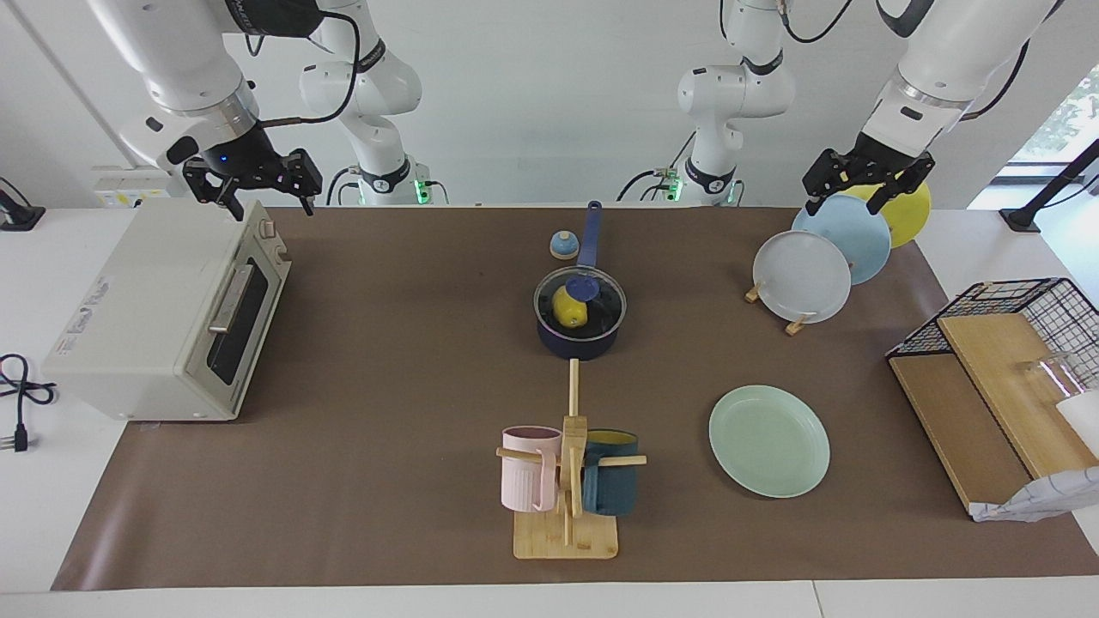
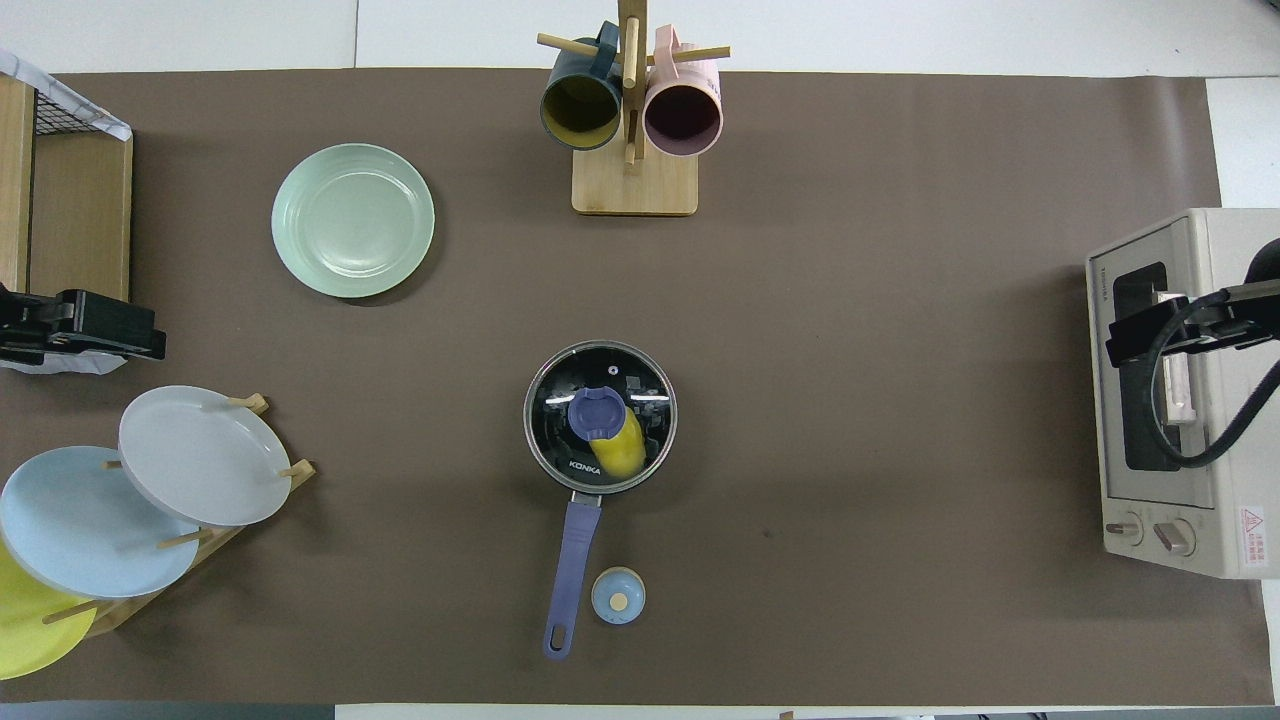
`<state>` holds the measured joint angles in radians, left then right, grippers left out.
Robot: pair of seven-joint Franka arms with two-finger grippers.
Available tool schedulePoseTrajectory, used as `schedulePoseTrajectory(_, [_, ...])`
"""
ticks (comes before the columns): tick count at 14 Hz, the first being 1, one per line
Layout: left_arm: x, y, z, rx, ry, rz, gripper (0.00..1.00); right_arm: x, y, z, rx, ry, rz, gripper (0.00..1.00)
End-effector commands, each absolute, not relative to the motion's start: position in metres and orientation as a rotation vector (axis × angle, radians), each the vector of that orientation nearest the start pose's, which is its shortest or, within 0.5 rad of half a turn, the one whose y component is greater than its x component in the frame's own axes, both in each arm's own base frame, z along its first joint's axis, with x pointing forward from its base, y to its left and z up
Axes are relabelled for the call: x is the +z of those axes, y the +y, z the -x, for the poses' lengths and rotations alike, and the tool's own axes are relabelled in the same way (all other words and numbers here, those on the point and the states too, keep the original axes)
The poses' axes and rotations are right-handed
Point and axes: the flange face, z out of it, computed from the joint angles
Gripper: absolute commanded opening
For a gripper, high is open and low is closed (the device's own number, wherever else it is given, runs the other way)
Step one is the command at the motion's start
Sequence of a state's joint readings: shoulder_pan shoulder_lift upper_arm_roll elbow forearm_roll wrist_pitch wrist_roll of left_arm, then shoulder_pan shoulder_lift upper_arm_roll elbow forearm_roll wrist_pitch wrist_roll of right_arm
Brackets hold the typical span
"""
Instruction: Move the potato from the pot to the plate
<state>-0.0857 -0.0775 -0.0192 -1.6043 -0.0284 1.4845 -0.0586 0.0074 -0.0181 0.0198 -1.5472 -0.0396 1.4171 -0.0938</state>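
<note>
My jaws on both the left gripper (image 1: 854, 190) and right gripper (image 1: 268, 196) stand open, empty; the lumpy yellow potato (image 1: 568, 308) sits inside the glass-lidded navy pot (image 1: 581, 342).

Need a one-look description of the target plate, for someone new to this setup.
Start at the wooden mug tree at the table edge farthest from the robots. Beside it, toward the left arm's end, the plate lies flat on the brown mat. It is mint green and bare; the other plates stand in a rack.
</note>
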Motion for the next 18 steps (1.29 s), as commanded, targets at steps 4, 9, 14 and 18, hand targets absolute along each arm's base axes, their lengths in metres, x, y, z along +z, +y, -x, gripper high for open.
schedulePoseTrajectory(4, [0.646,-0.056,-0.511,0.043,0.076,3.153,1.0,0.626,0.05,-0.546,0.089,-0.329,3.113,1.0])
schedulePoseTrajectory(9, [0.646,-0.056,-0.512,0.028,0.083,3.154,1.0,0.619,0.131,-0.546,0.144,-0.344,3.108,1.0])
schedulePoseTrajectory(14, [0.646,-0.056,-0.512,0.031,0.062,3.154,0.0,0.586,0.305,-0.521,0.039,-0.263,3.109,1.0])
schedulePoseTrajectory(18, [0.645,-0.055,-0.512,0.033,0.062,3.154,0.0,0.532,0.407,-0.5,-0.045,-0.293,3.116,1.0])
